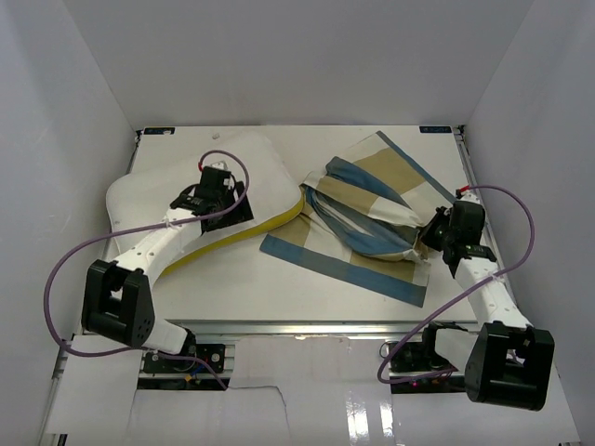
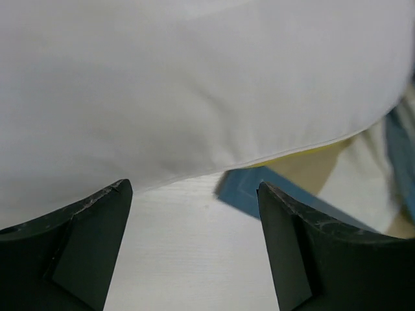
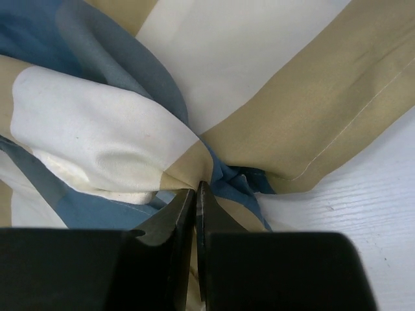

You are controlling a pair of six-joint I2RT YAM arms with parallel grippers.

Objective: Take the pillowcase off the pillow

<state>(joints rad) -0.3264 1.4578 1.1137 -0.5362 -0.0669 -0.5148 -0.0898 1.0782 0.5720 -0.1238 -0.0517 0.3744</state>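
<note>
White table (image 1: 279, 288), pillow (image 1: 158, 190), pillowcase (image 1: 363, 223)

Bright, even white light is filling the overhead view, bouncing off pale walls (image 1: 56, 139) around the desk (image 1: 279, 290). Soft shadows are falling beneath the pillow (image 1: 149, 190) by the desk's left edge and inside the pillowcase (image 1: 372, 200) folds. Glare is shining on the glossy strip (image 1: 372, 409) below the near edge. In the left wrist view, the pillowcase is blurring and the left claw (image 2: 193, 194) is showing dark. The right claw (image 3: 196, 194) is silhouetting against sharply focused fabric.
</note>
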